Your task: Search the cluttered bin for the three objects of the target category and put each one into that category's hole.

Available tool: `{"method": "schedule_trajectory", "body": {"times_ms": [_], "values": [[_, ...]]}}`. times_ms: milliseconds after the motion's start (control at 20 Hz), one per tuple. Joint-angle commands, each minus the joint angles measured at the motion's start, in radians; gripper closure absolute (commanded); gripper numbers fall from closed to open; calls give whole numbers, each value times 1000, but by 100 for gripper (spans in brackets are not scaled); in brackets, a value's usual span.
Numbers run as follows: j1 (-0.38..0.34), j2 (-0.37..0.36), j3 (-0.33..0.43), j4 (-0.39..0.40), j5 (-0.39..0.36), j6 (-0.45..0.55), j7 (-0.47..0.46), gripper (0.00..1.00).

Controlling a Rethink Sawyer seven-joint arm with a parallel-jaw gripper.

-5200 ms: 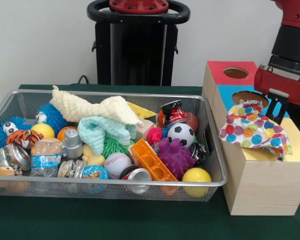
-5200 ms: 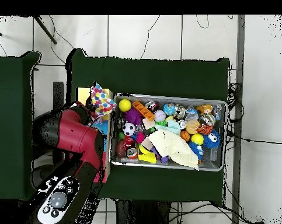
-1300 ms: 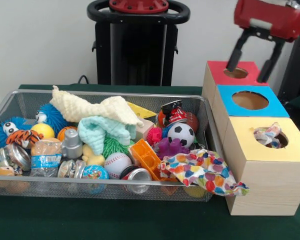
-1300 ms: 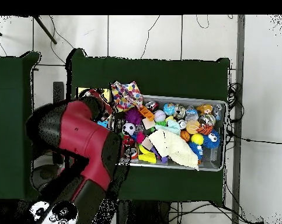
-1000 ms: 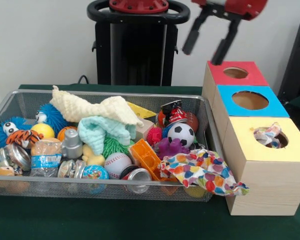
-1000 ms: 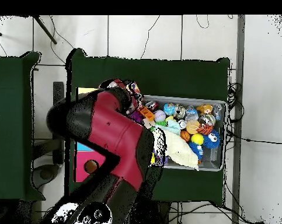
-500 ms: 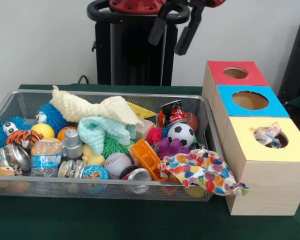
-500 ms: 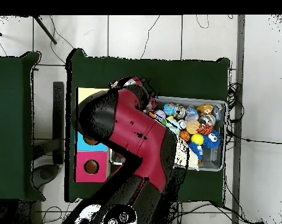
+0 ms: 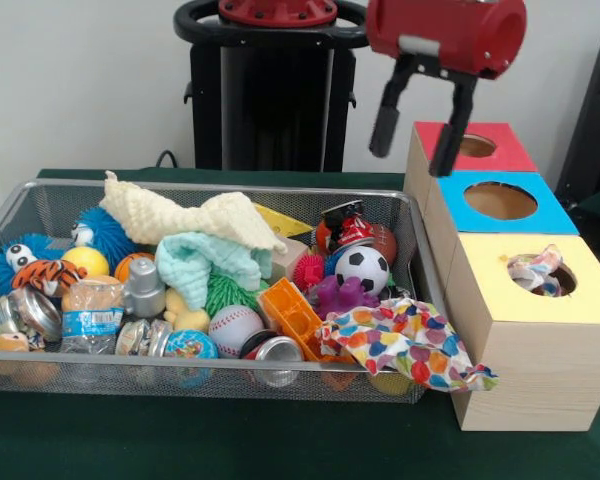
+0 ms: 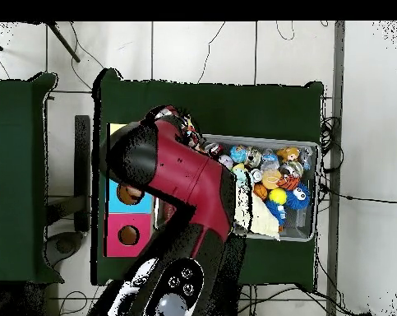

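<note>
The gripper point(image 9: 417, 130) hangs empty with its fingers spread wide, above the bin's point(image 9: 432, 300) corner nearest the yellow box. The spotted cloth point(image 9: 405, 342) lies draped over the bin's rim at the corner beside the yellow box point(image 9: 540, 330), one end trailing down outside; a scrap of similar cloth shows in the yellow box's hole point(image 9: 540, 276). The likely trouble is this cloth: hanging half over the wire rim, it could slide off onto the table, or a pinch on a loose fold could let it unfurl and snag the rim as it rises. The front view shows all this plainly. Overhead, the arm point(image 10: 181, 177) covers that end of the bin, hiding gripper and cloth, though the far toys stay visible.
</note>
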Motion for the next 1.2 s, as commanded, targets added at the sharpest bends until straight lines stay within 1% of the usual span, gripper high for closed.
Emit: {"method": "schedule_trajectory", "body": {"times_ms": [50,100,250,500,800,950,1050,1200], "values": [[-161,-46,407,73,-148,-140,-270,0],[-176,-44,429,64,-170,-139,-275,0],[-199,-43,456,34,-241,-133,-256,0],[-203,-23,459,-17,-329,-116,-168,0],[-190,-1,431,-69,-380,-65,-89,0],[-189,18,449,-68,-395,-62,-65,0],[-176,28,447,-70,-413,-43,-57,0],[-181,26,470,-53,-425,-53,-57,0]]}}
